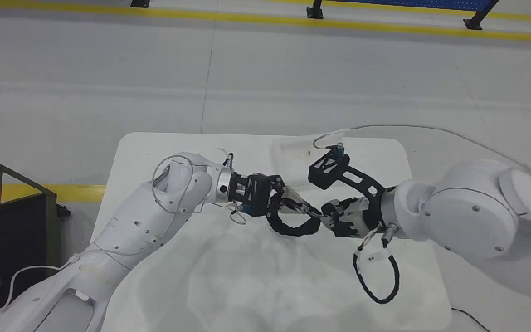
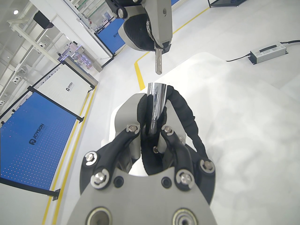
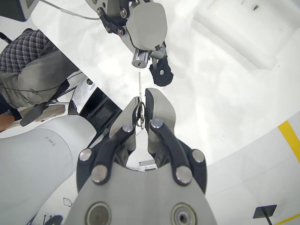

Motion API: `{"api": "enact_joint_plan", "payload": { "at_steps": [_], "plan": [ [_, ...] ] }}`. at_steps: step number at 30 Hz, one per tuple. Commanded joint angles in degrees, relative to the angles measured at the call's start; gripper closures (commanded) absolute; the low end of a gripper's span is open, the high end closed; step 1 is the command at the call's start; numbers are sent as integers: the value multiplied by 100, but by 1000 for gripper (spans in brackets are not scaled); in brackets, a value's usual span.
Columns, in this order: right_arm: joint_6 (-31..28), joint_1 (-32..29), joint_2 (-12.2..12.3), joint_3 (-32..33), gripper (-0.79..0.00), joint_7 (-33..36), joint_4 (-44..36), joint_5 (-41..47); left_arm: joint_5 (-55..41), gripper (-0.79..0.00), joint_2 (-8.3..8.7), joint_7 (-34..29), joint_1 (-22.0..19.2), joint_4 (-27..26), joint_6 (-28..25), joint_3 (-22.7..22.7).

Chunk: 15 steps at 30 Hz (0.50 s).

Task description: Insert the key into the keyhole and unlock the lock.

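– Right claw (image 3: 141, 97), item one: condition?
– Closed to a narrow slit, pinching the key (image 3: 140, 84) by its head. The key ring (image 3: 140, 113) sits between the pads and the blade juts straight out past the fingertips.
– Left claw (image 2: 153, 104), item two?
– Clamped round the lock (image 2: 157, 97), a chrome cylinder, with its open end facing the key. The black sheathed cable (image 2: 187, 115) loops off to one side of the lock.
– Location of both?
– Held in the air over the middle of the white table (image 1: 365, 158), the two claws nose to nose.
– Progress entry?
– Both pieces are picked up and lined up, so I judge that much done. The key tip stands just short of the keyhole (image 3: 139, 64), with a small gap between them. Insertion is not yet begun, and the turn to unlock is left as well.
– Per-view differences?
– Right wrist view: the lock's end face with the keyhole slot, and the key seen edge-on as a thin line. It looks in line with the slot.
– Left wrist view?
– The key's broad flat and the cylinder's side. The end face is turned away, so the slot cannot be checked from there.
– Top view?
– Both arms meeting, but the key and gap are too small to judge.
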Motion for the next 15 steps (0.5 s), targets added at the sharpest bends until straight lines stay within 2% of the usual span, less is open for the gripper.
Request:
{"api": "enact_joint_plan", "payload": {
  "at_steps": [1, 15],
  "plan": [
    [48, 131, 17, -143, 0, -46, 1, 63, 10, 0, -2, 8, 1, -3, -8, 2],
    [364, 982, 130, -1022, 0, -363, 33, 472, 42, 0, -13, 23, 1, -8, -35, -4]
  ]
}}
